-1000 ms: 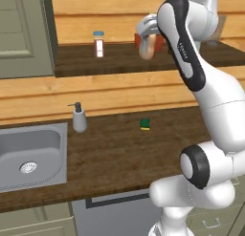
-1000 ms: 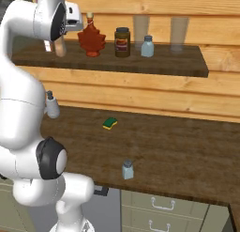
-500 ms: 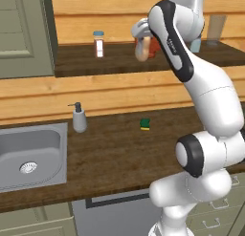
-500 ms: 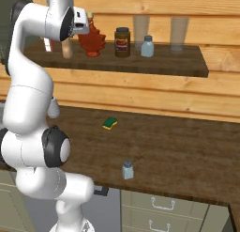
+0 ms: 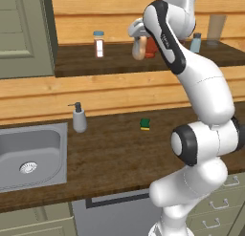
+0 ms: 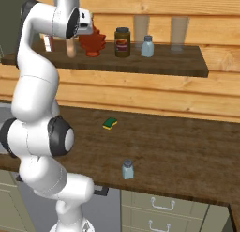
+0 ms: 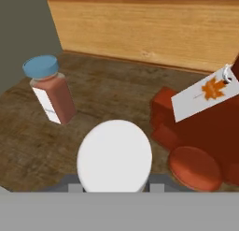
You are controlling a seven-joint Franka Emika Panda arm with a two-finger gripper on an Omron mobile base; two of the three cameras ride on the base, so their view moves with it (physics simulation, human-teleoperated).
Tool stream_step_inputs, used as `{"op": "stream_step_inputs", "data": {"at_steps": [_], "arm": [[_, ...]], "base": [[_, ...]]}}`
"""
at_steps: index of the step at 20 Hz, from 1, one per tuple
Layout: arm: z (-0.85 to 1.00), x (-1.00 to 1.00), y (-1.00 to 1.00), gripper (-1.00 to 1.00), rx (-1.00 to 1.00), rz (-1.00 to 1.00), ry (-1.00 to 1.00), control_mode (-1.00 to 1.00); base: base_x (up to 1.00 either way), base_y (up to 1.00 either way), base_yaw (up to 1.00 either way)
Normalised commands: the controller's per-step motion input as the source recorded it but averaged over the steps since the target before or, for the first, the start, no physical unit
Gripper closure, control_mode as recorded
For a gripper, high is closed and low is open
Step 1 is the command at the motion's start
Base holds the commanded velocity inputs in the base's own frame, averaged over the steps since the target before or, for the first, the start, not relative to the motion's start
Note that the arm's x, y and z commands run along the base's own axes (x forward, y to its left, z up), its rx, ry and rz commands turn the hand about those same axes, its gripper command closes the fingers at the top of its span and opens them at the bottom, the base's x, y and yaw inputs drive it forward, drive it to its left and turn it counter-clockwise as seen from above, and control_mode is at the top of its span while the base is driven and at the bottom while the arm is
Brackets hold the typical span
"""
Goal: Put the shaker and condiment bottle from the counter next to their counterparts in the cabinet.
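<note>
Holding the small tan-orange condiment bottle with whitish cap [image 7: 115, 155] between closed fingers of the two-finger gripper [image 5: 139, 37], hovering over the dark brown cabinet shelf [image 5: 119, 65], just beside the red maple-leaf-shaped bottle [image 7: 205, 132], probably for placing there.

Light plank wall [image 6: 140, 92] (horizontal boards), grey-green door [image 5: 24, 34], pale drawers [image 6: 173, 210] below.

You will find no legible text, brand or number anywhere. The one clear sign is an orange maple-leaf emblem on the white tag [image 7: 205, 95] hanging on the red maple-leaf-shaped bottle [image 7: 200, 141]. The jar's white label [image 7: 46, 105] bears a faint, unreadable marking.
</note>
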Motion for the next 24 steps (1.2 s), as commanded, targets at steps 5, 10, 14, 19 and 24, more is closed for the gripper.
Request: {"op": "stream_step_inputs", "data": {"at_steps": [5,10,14,19,24], "arm": [[-0.03,0.41,0.18,-1.00,0.00,0.00,0.04,-1.00],[0.00,0.21,0.02,-1.00,0.00,0.00,0.01,-1.00],[0.00,0.11,0.00,-1.00,0.00,0.00,0.05,-1.00],[-0.08,-0.07,-0.01,-1.00,0.00,0.00,0.10,-1.00],[-0.31,-0.50,0.00,-1.00,0.00,0.00,0.08,-1.00]], "base": [[0.00,0.00,0.00],[0.00,0.00,0.00],[0.00,0.00,0.00],[0.00,0.00,0.00],[0.00,0.00,0.00]]}}
